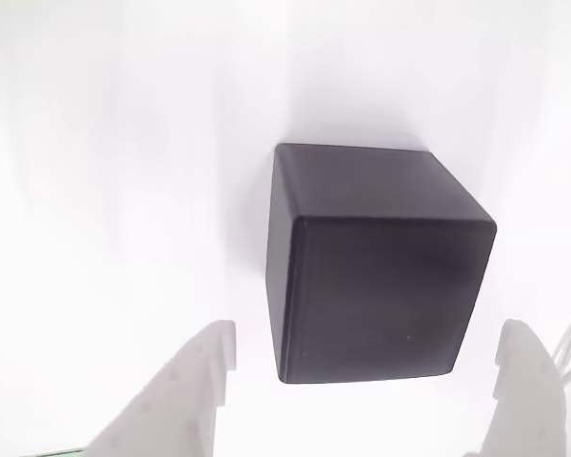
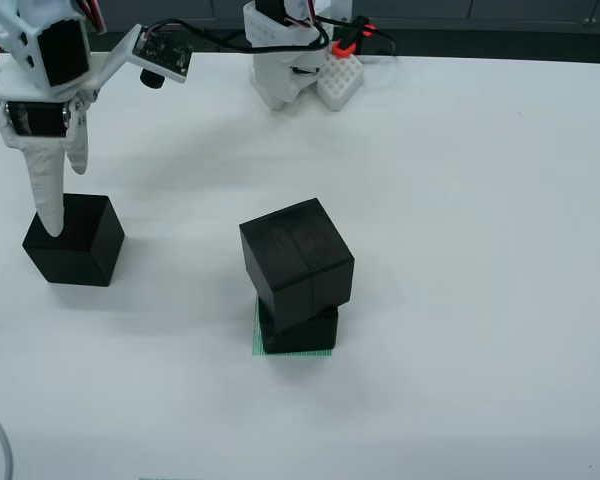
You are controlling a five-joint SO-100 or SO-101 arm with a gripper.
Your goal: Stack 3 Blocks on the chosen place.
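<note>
The tool (image 1: 362,381) gapes wide around 1 block (image 2: 74,238), seemingly not touching it.

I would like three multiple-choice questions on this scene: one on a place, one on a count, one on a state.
1. Where does the white two-finger gripper stand in the overhead view?
A. Over the matte black cube at the left
B. Over the two-cube stack
C. Beside the white arm base

2. How many black cubes are stacked on the green striped patch?
A. One
B. Two
C. Three

3. How are the gripper's jaws set?
A. Shut on a cube
B. Open, either side of a cube
C. Shut, holding nothing

Answers:
1 A, the finger reaches down at the left cube.
2 B, one cube sits askew on another.
3 B, the gripper's view shows white fingers apart, the cube ahead of them.
</note>
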